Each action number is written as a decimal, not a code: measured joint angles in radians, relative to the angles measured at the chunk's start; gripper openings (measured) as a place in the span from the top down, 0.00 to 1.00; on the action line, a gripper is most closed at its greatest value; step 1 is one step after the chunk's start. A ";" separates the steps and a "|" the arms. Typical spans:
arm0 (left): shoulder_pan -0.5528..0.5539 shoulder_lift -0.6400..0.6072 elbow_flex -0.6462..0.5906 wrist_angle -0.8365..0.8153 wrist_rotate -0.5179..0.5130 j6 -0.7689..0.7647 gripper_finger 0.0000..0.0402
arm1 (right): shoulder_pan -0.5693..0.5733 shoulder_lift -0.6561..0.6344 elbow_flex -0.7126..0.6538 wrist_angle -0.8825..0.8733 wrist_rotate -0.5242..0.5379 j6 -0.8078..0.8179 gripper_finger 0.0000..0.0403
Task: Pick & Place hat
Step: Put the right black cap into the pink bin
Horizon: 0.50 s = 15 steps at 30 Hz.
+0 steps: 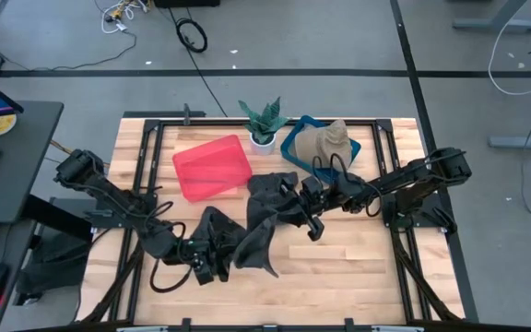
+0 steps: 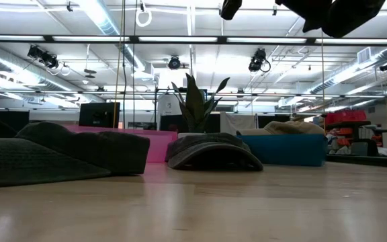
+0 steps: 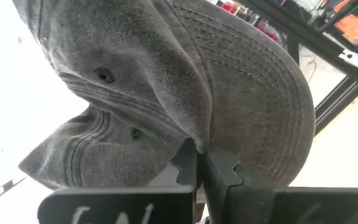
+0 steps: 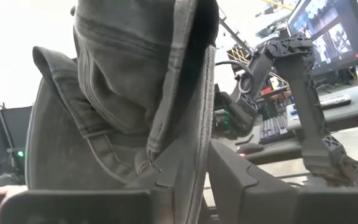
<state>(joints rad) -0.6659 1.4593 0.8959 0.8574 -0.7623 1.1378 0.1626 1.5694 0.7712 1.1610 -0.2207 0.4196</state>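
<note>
The left tool [image 3: 201, 167] pinches the dark hat [image 3: 185, 81]; the right tool's [image 4: 188, 180] fingers stand parted around its edge.

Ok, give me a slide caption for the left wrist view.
Left gripper pinching the fabric of a dark grey cotton cap, brim curving alongside.

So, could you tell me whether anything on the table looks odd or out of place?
Yes: one dark hat hangs stretched between both arms, pinched by the left fingers and draped against the right fingers, instead of lying flat like the others.
</note>
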 joint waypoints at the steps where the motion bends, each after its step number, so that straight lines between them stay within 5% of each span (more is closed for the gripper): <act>1: -0.001 0.000 0.000 0.000 -0.008 0.000 0.98 | 0.000 0.000 0.000 -0.006 0.000 -0.009 0.81; 15: -0.069 -0.033 0.000 0.079 -0.322 0.074 0.98 | -0.016 -0.042 0.000 -0.094 -0.034 -0.091 0.56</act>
<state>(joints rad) -0.7349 1.4264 0.8955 0.9360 -1.0840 1.2113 0.1470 1.5271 0.7712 1.0674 -0.2544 0.3288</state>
